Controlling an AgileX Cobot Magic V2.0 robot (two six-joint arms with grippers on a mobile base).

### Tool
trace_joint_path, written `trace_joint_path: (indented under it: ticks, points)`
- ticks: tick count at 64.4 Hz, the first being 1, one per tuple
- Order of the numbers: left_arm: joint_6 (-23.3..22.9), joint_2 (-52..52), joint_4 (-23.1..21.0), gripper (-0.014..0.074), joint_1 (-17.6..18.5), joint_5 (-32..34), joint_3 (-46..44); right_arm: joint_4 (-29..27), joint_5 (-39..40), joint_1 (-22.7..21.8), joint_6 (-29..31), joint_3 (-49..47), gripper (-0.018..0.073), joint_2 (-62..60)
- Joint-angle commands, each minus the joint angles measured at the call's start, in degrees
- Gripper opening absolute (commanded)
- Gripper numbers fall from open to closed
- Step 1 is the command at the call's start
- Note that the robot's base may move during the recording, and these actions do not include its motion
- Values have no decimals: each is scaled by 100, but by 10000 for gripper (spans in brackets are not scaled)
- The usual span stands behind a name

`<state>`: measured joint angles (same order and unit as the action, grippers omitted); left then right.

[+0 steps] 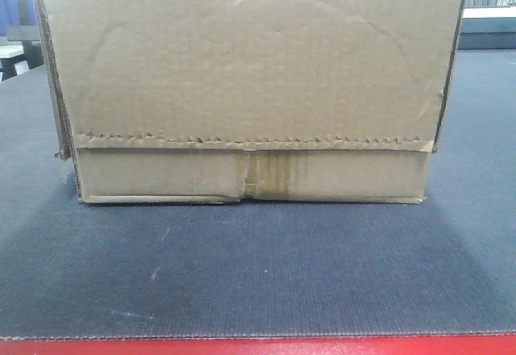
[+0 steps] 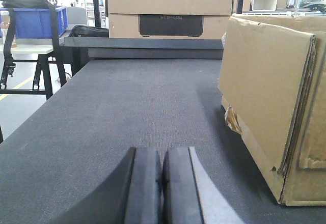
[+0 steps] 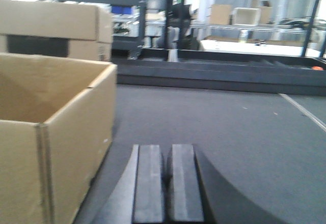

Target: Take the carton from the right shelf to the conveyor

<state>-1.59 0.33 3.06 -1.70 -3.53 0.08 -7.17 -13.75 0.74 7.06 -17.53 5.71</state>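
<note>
The carton (image 1: 250, 89), a large brown corrugated box with a serrated flap edge and yellowed tape at its seam, rests on the dark grey conveyor (image 1: 258, 266), set back from the belt's red front edge (image 1: 258, 345). My left gripper (image 2: 162, 155) hovers low over the belt, shut and empty. The carton (image 2: 270, 96) stands to its right, apart from it. My right gripper (image 3: 167, 150) is also shut and empty, and the carton's open top and side (image 3: 56, 132) lie to its left without contact. The right shelf is out of view.
A second cardboard box with a black label (image 2: 170, 10) stands at the belt's far end. At the left, a blue bin (image 2: 35, 23) sits on a black stand beside the belt. Grey racks (image 3: 127, 10) and a further conveyor section (image 3: 229, 71) lie behind.
</note>
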Motion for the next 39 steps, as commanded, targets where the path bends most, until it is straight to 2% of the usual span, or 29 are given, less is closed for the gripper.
trace_joint_path:
  ticks: [1, 18, 23, 39]
  points:
    - [14, -33, -30, 14, -19, 161, -8, -359, 549, -225, 209, 503, -58, -181]
    - [14, -33, -30, 14, -19, 161, -8, -383, 1042, -225, 209, 1731, -58, -571]
    - [14, -33, -30, 14, -19, 161, -8, -383, 1426, -225, 209, 1753, -58, -571]
    - [14, -33, -30, 14, -19, 161, -8, -363, 1331, -225, 209, 1753, -58, -571]
